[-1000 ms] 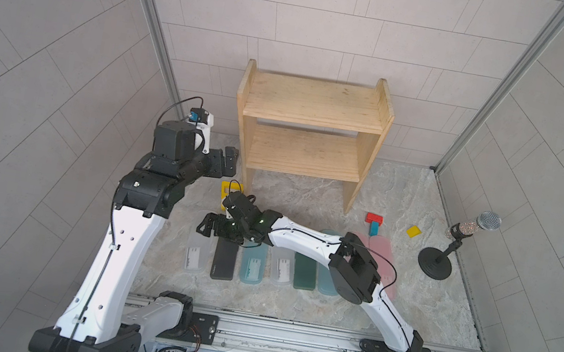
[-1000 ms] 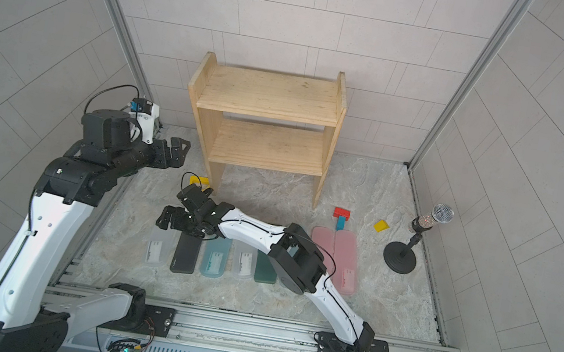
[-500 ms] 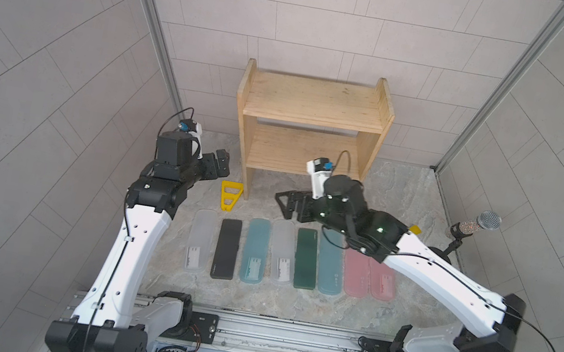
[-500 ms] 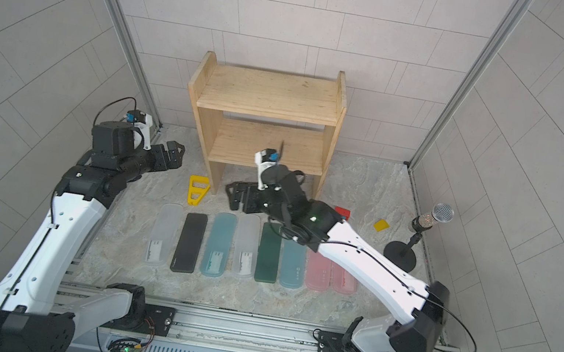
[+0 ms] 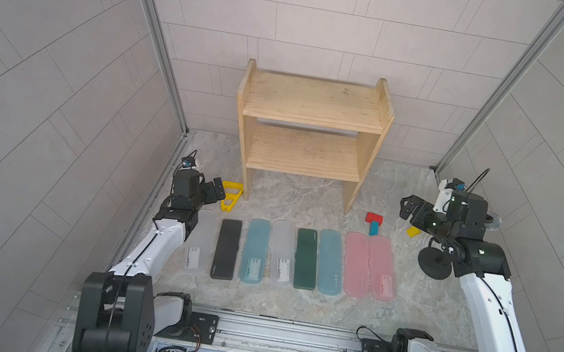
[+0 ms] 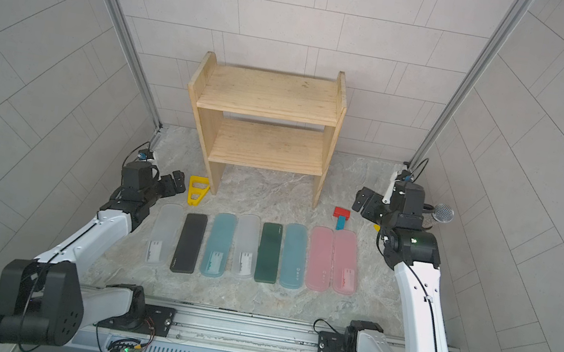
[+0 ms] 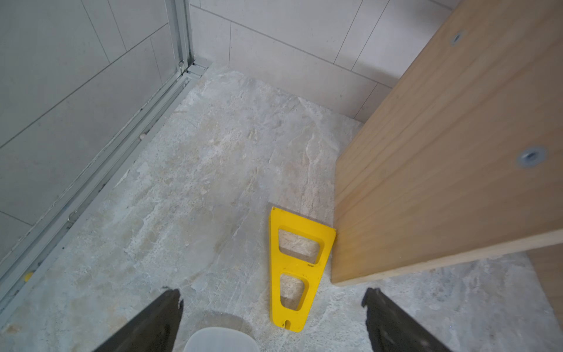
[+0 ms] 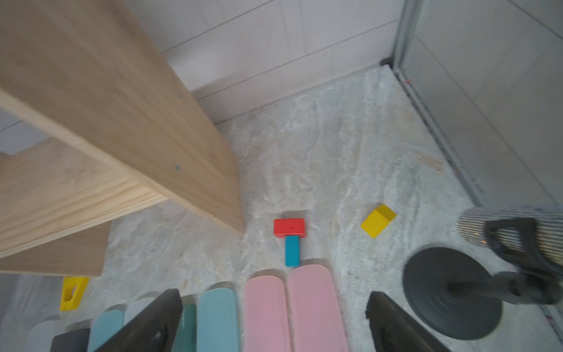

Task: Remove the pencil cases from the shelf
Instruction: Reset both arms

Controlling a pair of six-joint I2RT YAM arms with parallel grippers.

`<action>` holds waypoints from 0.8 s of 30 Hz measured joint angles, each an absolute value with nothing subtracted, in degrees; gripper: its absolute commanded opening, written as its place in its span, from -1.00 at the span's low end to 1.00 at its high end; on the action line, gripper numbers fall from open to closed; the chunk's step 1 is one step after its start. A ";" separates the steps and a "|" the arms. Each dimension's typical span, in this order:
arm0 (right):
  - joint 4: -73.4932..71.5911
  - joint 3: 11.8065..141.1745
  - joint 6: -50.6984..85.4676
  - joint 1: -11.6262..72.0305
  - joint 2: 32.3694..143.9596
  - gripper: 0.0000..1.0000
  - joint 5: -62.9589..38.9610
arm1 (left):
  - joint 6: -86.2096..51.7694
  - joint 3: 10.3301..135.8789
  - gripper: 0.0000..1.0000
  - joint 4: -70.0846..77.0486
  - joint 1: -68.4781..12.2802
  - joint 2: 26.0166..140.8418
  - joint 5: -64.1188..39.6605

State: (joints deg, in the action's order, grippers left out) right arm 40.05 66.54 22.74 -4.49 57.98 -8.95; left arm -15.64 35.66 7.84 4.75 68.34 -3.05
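on the floor (image 5: 299, 203), near side of the shelf (image 5: 314, 112), lie eight pencil cases (image 5: 306, 258) (it stands bare); left gripper (image 5: 219, 189) and right gripper (image 5: 407, 209) gape empty; task looks finished.

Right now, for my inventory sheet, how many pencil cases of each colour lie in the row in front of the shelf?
Frosted white cases: 2
Black case: 1
Teal cases: 2
Dark green case: 1
Pink cases: 2
Total: 8, none on the shelf
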 measured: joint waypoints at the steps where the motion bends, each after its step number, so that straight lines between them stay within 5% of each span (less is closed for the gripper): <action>1: 40.56 66.39 21.98 -5.93 58.76 1.00 -8.95 | -15.20 34.81 0.99 9.72 4.75 69.12 -2.42; 9: 39.00 65.82 19.53 -10.55 67.51 1.00 -10.09 | -13.23 32.64 0.99 25.69 4.75 79.11 -1.63; 24: 19.05 61.76 19.97 -17.26 76.84 1.00 -15.29 | -9.39 39.16 0.99 31.51 4.97 88.95 -1.93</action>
State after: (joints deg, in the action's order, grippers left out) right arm 19.05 61.76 19.97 -17.26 76.84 -15.29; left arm -9.39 39.16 31.51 4.97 88.95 -1.93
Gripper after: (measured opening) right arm 0.997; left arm 0.995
